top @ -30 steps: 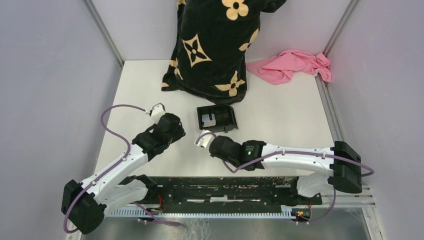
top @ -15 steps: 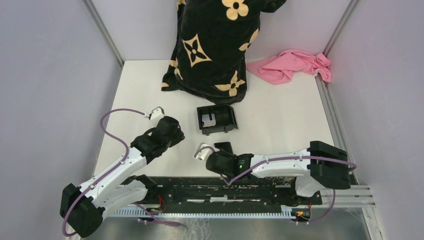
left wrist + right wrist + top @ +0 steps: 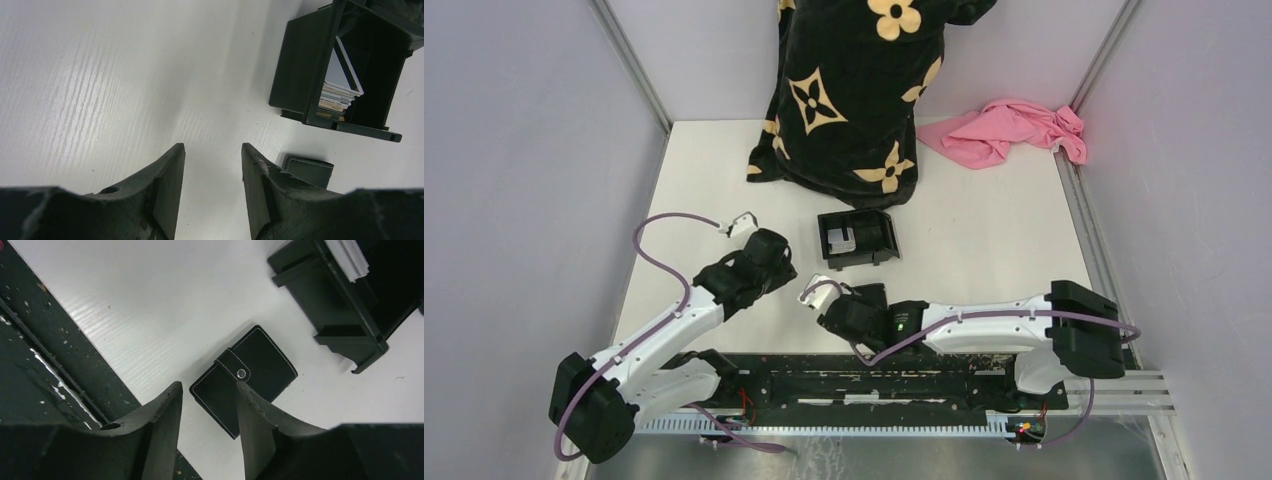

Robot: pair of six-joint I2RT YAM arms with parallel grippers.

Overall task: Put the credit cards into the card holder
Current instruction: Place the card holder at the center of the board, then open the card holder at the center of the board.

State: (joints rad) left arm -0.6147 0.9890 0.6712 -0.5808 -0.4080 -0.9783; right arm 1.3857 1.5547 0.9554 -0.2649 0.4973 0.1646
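Card holder (image 3: 260,367) folded shut on table (image 3: 150,305); left claw (image 3: 212,148) spread; right claw (image 3: 208,386) spread

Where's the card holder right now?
Right wrist view: the card holder lies snapped shut on the table under the right gripper, between the card tray and the near black rail.

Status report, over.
Left gripper and right gripper open, empty. Small black stitched card holder lies shut under right gripper. Thin plastic cards stacked in black tray. Nothing blocking.
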